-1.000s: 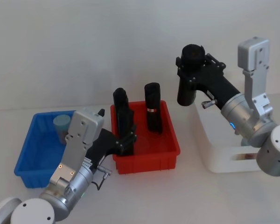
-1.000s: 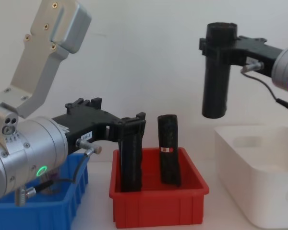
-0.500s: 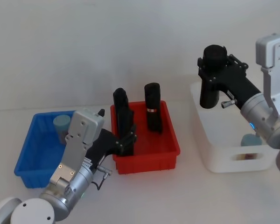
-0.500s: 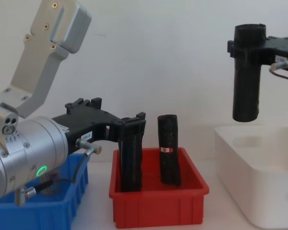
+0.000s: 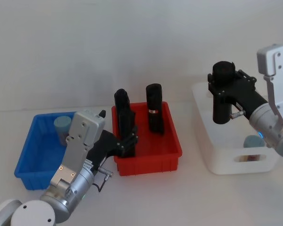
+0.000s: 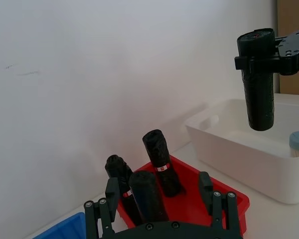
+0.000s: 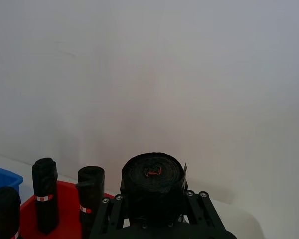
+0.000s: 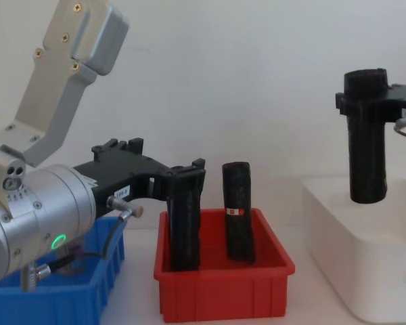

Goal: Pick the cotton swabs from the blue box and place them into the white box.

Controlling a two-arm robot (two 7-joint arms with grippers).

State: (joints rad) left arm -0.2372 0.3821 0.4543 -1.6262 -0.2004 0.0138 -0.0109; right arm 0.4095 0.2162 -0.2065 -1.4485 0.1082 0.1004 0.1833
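Over the large glossy white plastic tub (image 5: 212,155) on the right, I see my right gripper (image 5: 222,92) holding a tall black roll (image 8: 366,139) upright, jaws clamped around it, its lower end hanging just above the tub's rim. Inside that tub, toward its right side, sits a small teal-lidded cotton swab jar (image 5: 252,141). At the low red plastic bin (image 5: 151,160) in the middle, my left gripper (image 5: 127,136) has its jaws open around a second black roll (image 8: 186,217) standing at the bin's left; a third black roll (image 5: 154,113) stands farther back. In the low blue plastic bin (image 5: 30,160) on the left, another swab jar (image 5: 62,128) sits at the far end.
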